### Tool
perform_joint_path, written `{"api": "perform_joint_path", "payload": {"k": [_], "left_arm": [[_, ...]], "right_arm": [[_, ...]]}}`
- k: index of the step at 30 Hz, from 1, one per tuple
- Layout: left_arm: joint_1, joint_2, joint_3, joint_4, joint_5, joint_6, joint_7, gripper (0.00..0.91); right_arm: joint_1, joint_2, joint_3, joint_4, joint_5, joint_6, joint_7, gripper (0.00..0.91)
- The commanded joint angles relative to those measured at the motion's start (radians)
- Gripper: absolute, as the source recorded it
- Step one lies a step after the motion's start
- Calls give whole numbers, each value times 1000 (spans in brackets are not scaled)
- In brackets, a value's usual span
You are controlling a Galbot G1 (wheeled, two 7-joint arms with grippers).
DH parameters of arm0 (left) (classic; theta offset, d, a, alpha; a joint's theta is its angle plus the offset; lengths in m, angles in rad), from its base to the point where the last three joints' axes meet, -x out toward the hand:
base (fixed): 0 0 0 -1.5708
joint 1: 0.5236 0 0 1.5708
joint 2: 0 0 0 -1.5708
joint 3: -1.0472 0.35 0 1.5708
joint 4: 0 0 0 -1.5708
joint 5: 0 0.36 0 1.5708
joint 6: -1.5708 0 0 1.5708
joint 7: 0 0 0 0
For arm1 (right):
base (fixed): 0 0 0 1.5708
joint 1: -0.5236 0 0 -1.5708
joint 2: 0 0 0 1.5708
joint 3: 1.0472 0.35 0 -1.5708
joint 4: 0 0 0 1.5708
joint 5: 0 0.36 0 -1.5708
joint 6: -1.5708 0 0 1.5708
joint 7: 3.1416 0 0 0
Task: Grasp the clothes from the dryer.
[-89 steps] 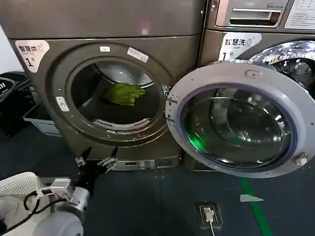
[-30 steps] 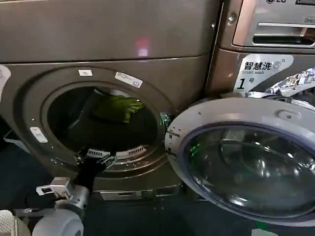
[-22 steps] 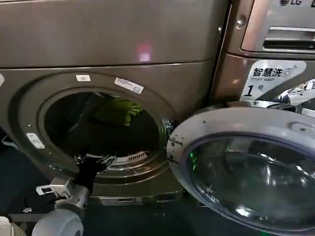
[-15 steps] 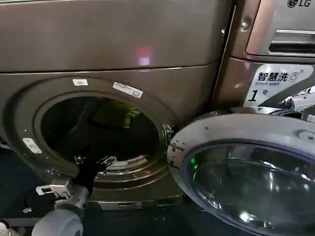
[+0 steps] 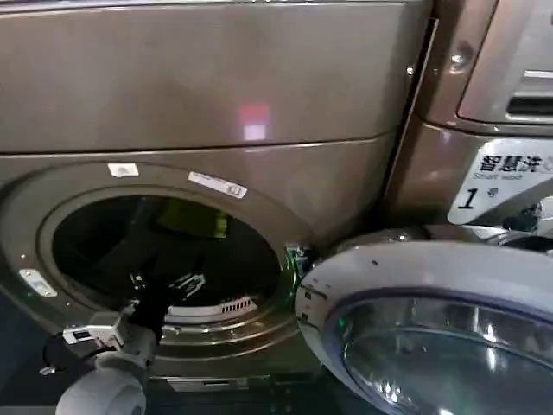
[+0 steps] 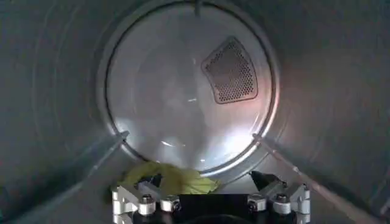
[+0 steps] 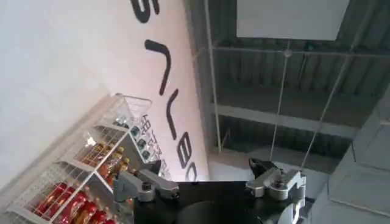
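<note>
The dryer (image 5: pixel 216 78) is a bronze-grey front-loader with a round porthole. The clothes (image 5: pixel 192 220), a small yellow-green garment, lie deep in the dark drum. My left gripper (image 5: pixel 164 285) has passed the porthole's lower rim and stands open inside the drum, short of the garment. In the left wrist view the clothes (image 6: pixel 173 179) lie on the drum floor just ahead of the open left gripper (image 6: pixel 207 181), nearer one finger, nothing held. The right gripper (image 7: pixel 207 169) is open, raised and pointing at a ceiling and a wall.
The dryer's round door (image 5: pixel 432 337) hangs open at the right, close to the porthole. A second similar machine (image 5: pixel 492 112) with a "1" sticker stands to the right. The drum's back wall (image 6: pixel 189 91) has a perforated vent (image 6: pixel 231 72).
The view has closed in on the dryer over the last three seconds. My left gripper has been carried from in front of the machine past the porthole rim into the drum.
</note>
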Motion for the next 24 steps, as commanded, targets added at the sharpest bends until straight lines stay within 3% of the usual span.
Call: {"api": "perform_joint_path", "payload": {"k": [1,24], "left_arm": [[0,0,1,1,0,-1,1,907],[-142,14,30,136,-11,-47,-3,907]], "right_arm": [[-1,1,1,-1,2,5,2,907],[-54,20,53,8,-2,3,4,907]]}}
